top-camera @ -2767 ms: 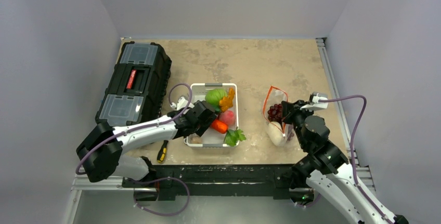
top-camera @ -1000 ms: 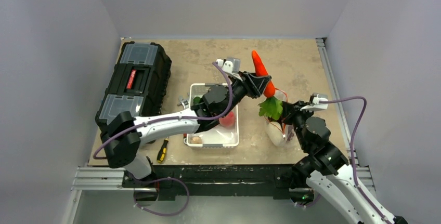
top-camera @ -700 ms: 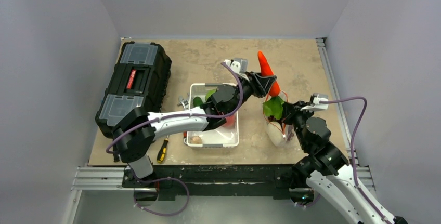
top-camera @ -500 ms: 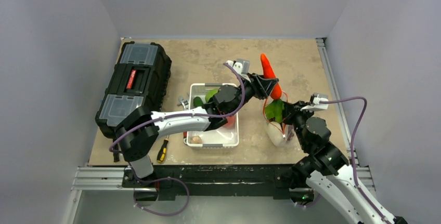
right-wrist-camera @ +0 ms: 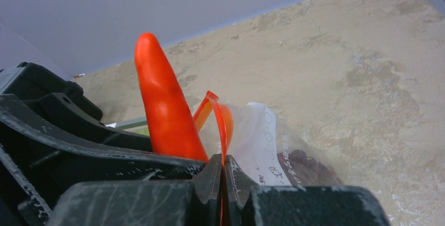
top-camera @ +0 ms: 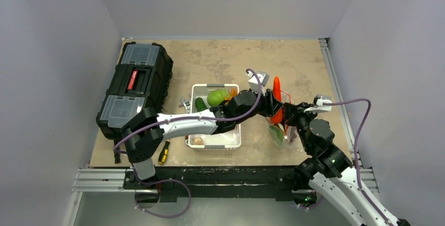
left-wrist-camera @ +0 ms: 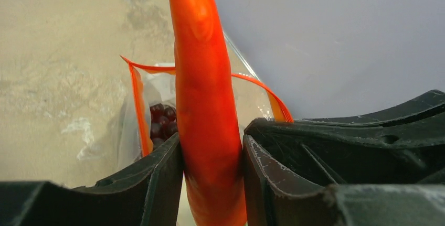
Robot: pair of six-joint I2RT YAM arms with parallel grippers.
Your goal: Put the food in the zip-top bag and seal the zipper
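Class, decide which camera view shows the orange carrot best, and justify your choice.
The left wrist view: the carrot fills the frame, clamped between the fingers of the left gripper. The right wrist view shows only its upper part; the top view shows it small.

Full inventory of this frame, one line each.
toolbox: 1, black, far left
tray: 1, white, centre
cabbage: 1, green, in tray
cucumber: 1, dark green, in tray
screwdriver: 1, yellow-handled, near tray's left corner
zip-top bag: 1, clear, right of tray
zipper: 1, red-orange, bag's mouth
grapes: 1 bunch, dark purple, inside bag
carrot: 1, orange, tip-up at bag's mouth
left gripper: 1, black, shut on carrot
right gripper: 1, black, shut on zipper
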